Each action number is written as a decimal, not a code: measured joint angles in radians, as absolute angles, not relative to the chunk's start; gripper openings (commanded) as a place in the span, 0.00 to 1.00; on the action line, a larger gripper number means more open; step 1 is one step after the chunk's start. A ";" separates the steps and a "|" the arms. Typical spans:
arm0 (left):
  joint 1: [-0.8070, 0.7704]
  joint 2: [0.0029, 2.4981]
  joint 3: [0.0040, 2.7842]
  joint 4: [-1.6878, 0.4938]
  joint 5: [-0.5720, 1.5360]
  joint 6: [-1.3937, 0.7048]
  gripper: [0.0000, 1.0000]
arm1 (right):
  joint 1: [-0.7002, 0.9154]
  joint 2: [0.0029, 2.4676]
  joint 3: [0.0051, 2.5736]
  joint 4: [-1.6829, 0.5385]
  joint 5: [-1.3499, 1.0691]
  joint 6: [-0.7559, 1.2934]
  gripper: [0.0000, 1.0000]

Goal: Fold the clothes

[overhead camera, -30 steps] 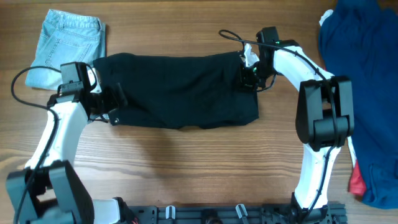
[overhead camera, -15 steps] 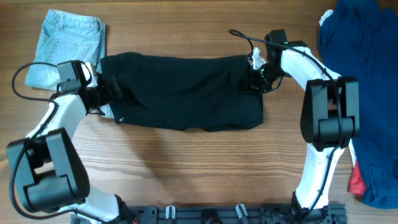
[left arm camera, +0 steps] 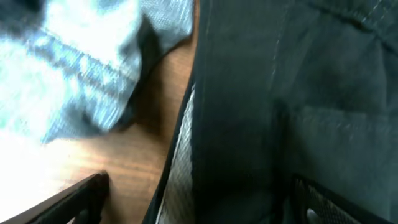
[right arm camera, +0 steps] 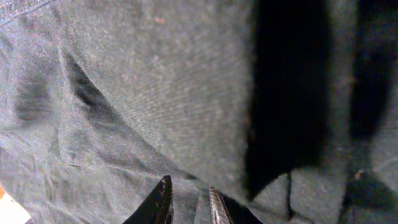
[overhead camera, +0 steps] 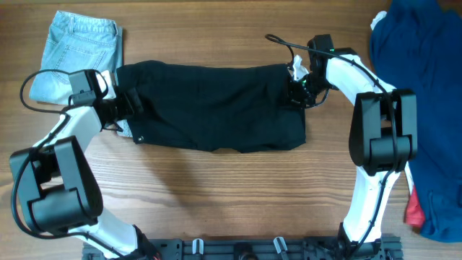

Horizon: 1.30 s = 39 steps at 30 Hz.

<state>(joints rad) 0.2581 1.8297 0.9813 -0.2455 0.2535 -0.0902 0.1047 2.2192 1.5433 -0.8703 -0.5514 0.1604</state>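
Only my wrist views tell: right pincer (right arm camera: 189, 200) slightly open at the black shorts (overhead camera: 216, 105), left pincer (left arm camera: 200, 186) spread, tips cropped.

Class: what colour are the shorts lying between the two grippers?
The shorts are plain black; the overhead view shows this best.

Even overhead light; wrist views perhaps defocused.
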 measured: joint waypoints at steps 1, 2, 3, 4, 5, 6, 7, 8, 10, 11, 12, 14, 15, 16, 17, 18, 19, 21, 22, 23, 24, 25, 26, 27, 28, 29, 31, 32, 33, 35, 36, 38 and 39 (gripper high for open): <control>0.258 1.835 0.984 -0.235 0.265 -0.087 0.76 | 0.105 2.219 1.542 -0.869 -0.552 0.160 0.22; 0.258 1.837 0.984 -0.234 0.268 -0.086 0.64 | 0.105 2.218 1.541 -0.867 -0.552 0.161 0.22; 0.258 1.842 0.986 -0.229 0.288 -0.088 0.51 | 0.105 2.217 1.540 -0.865 -0.552 0.161 0.21; 0.258 1.846 0.987 -0.231 0.301 -0.084 0.40 | 0.105 2.217 1.539 -0.864 -0.553 0.161 0.22; 0.256 1.853 0.987 -0.239 0.314 -0.083 0.30 | 0.105 2.217 1.539 -0.863 -0.553 0.165 0.21; 0.253 1.855 0.987 -0.246 0.322 -0.083 0.16 | 0.105 2.217 1.539 -0.863 -0.553 0.169 0.21; 0.248 1.858 0.988 -0.255 0.328 -0.089 0.04 | 0.105 2.217 1.539 -0.863 -0.553 0.171 0.19; 0.239 1.861 0.988 -0.267 0.327 -0.089 0.04 | 0.106 2.217 1.539 -0.862 -0.552 0.172 0.17; 0.221 1.865 0.988 -0.274 0.318 -0.108 0.04 | 0.106 2.217 1.538 -0.862 -0.548 0.176 0.13; 0.217 1.865 0.988 -0.273 0.311 -0.119 0.04 | 0.105 2.217 1.538 -0.862 -0.548 0.176 0.08; 0.215 1.865 0.988 -0.273 0.303 -0.144 0.04 | 0.105 2.217 1.535 -0.860 -0.546 0.174 0.06; 0.214 1.863 0.988 -0.277 0.294 -0.184 0.04 | 0.103 2.217 1.533 -0.859 -0.543 0.167 0.04; 0.214 1.860 0.989 -0.287 0.289 -0.202 0.04 | 0.102 2.218 1.533 -0.860 -0.542 0.164 0.05; 0.214 1.853 0.989 -0.307 0.285 -0.213 0.04 | 0.101 2.218 1.533 -0.864 -0.542 0.160 0.05; 0.214 1.839 0.988 -0.339 0.283 -0.223 0.04 | 0.101 2.218 1.533 -0.867 -0.542 0.156 0.05; 0.215 1.818 0.986 -0.376 0.281 -0.229 0.04 | 0.101 2.218 1.534 -0.870 -0.542 0.152 0.05; 0.215 1.786 0.985 -0.429 0.277 -0.236 0.04 | 0.101 2.219 1.535 -0.874 -0.542 0.149 0.04; 0.215 1.701 0.985 -0.499 0.276 -0.246 0.04 | 0.101 2.220 1.536 -0.878 -0.542 0.139 0.04; 0.215 1.637 0.985 -0.531 0.274 -0.248 0.04 | 0.101 2.220 1.536 -0.879 -0.542 0.133 0.04; 0.214 1.568 0.985 -0.551 0.274 -0.250 0.04 | 0.101 2.220 1.536 -0.881 -0.543 0.130 0.04; 0.214 1.505 0.987 -0.568 0.274 -0.250 0.04 | 0.101 2.220 1.536 -0.882 -0.546 0.126 0.04; 0.214 1.472 0.989 -0.579 0.274 -0.250 0.04 | 0.101 2.221 1.536 -0.884 -0.551 0.126 0.04; 0.214 1.423 0.992 -0.605 0.273 -0.250 0.04 | 0.101 2.222 1.537 -0.889 -0.562 0.116 0.04; 0.214 1.387 0.995 -0.626 0.270 -0.250 0.04 | 0.102 2.223 1.537 -0.891 -0.571 0.109 0.04; 0.214 1.365 0.997 -0.643 0.266 -0.250 0.04 | 0.102 2.223 1.537 -0.896 -0.577 0.104 0.04; 0.214 1.353 0.998 -0.657 0.262 -0.250 0.04 | 0.105 2.223 1.537 -0.901 -0.579 0.100 0.04; 0.214 1.332 1.000 -0.694 0.252 -0.249 0.04 | 0.112 2.220 1.537 -0.913 -0.579 0.096 0.04; 0.214 1.331 1.005 -0.706 0.248 -0.249 0.04 | 0.113 2.215 1.537 -0.916 -0.575 0.092 0.04; 0.214 1.331 1.015 -0.719 0.241 -0.249 0.04 | 0.113 2.205 1.537 -0.920 -0.570 0.090 0.04; 0.215 1.331 1.040 -0.730 0.232 -0.249 0.04 | 0.114 2.178 1.537 -0.934 -0.556 0.081 0.04; 0.216 1.331 1.065 -0.736 0.228 -0.247 0.04 | 0.117 2.165 1.537 -0.939 -0.552 0.078 0.04; 0.216 1.331 1.122 -0.762 0.216 -0.238 0.04 | 0.133 2.141 1.538 -0.942 -0.545 0.074 0.05; 0.216 1.331 1.137 -0.768 0.213 -0.236 0.04 | 0.143 2.136 1.538 -0.941 -0.545 0.073 0.05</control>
<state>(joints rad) 0.2161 1.3312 1.1374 -0.7677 0.2131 -0.2359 0.1429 2.1357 1.5379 -0.9405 -0.5446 0.0731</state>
